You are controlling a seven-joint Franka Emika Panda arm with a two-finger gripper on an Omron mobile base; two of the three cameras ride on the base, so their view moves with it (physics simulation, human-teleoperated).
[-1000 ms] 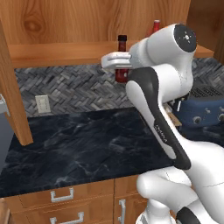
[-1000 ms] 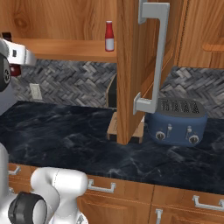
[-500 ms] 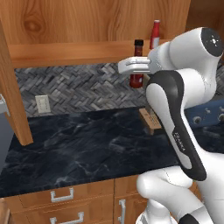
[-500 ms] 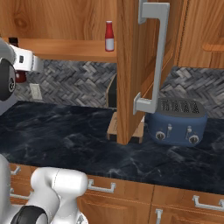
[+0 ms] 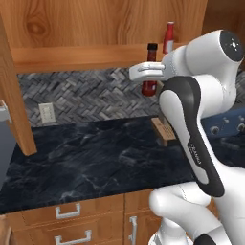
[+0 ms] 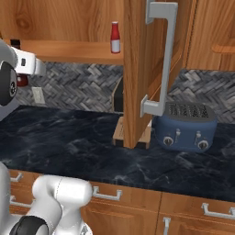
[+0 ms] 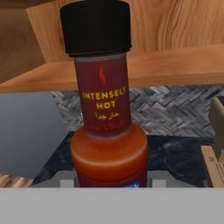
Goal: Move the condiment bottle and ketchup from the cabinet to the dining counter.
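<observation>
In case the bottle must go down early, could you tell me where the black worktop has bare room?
Bare: the worktop from the wall outlet across to the wooden block. Crowded: right of the block, by the open door and toaster.

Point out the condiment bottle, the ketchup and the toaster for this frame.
condiment bottle [image 7: 104,105]: hand view, on its labelled neck.
ketchup [image 6: 115,41]: right base view, on its red body, standing on the cabinet shelf.
toaster [image 6: 186,128]: right base view, on its blue front.
</observation>
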